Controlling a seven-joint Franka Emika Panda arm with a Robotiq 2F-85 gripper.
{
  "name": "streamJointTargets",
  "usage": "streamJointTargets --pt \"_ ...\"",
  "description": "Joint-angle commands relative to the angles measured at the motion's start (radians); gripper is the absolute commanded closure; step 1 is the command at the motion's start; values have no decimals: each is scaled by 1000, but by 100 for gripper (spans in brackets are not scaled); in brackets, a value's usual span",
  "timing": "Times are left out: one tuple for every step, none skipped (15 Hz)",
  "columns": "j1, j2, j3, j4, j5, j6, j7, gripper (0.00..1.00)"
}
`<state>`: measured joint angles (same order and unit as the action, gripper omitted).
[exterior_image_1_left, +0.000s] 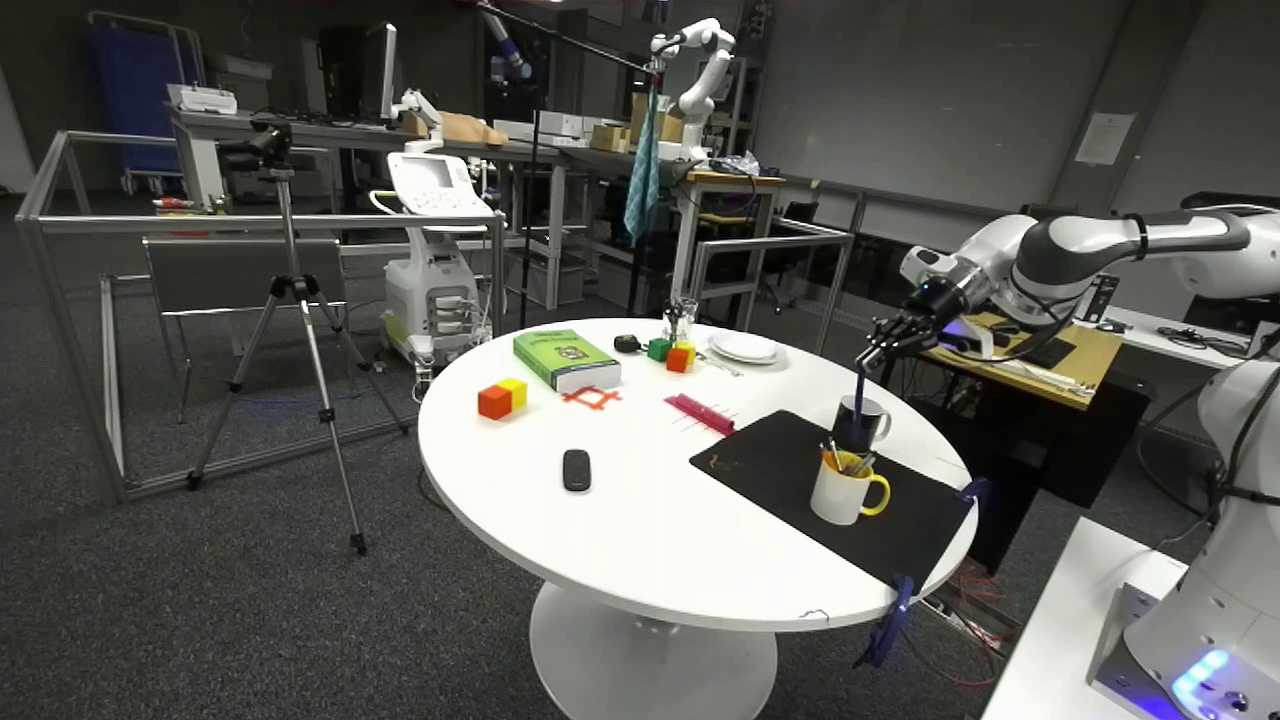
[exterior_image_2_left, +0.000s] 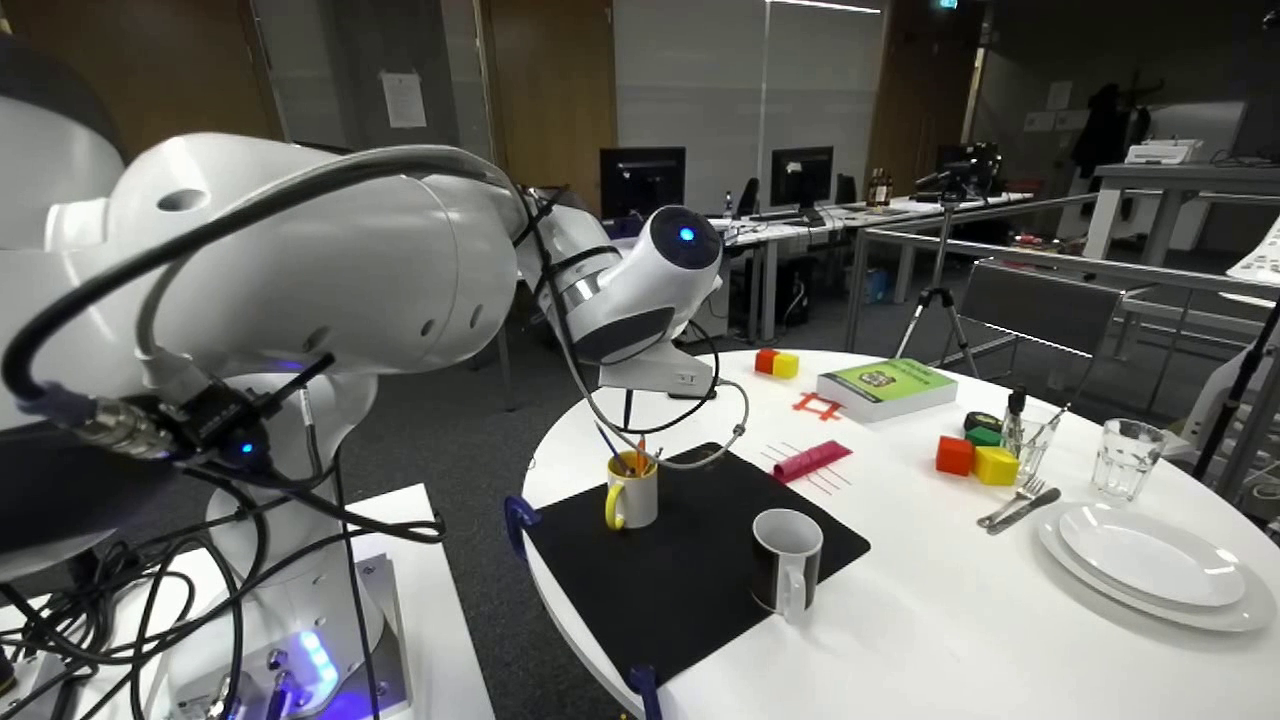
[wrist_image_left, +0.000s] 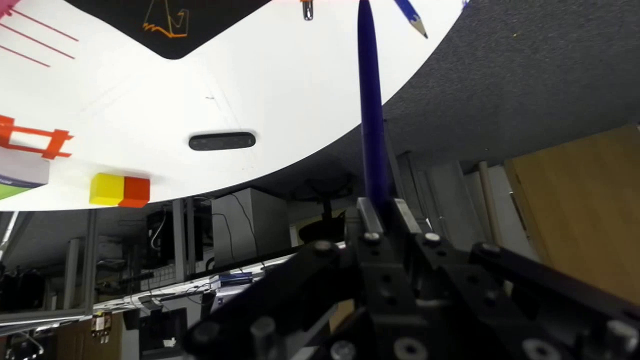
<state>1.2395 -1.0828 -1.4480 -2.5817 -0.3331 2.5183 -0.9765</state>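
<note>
a blue pen (wrist_image_left: 371, 100) is clamped in the gripper (wrist_image_left: 383, 202) and pointed downward near a yellow-handled mug (exterior_image_1_left: 836, 496), set on a black mat (exterior_image_2_left: 690, 580).

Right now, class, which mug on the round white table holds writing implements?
The white cylindrical mug with the yellow handle: slim writing implements stick out of it, while the black mug with the white handle shows none inside.
</note>
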Motion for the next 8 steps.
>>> streamJointTargets --pt "-11 34 -3 30 59 -68 -61 97" --pt "-7 40 -11 37 60 -76 -65 97" --pt "1 49 -24 46 58 -80 -70 97" --pt "8 53 -35 55 58 -84 -75 97" --pt "17 56 -47 64 56 -85 -84 97" --pt "26 59 -61 71 54 -79 -91 97" --pt "37 61 -73 78 54 -74 -95 97" --pt "54 61 -87 89 55 -77 -99 97"
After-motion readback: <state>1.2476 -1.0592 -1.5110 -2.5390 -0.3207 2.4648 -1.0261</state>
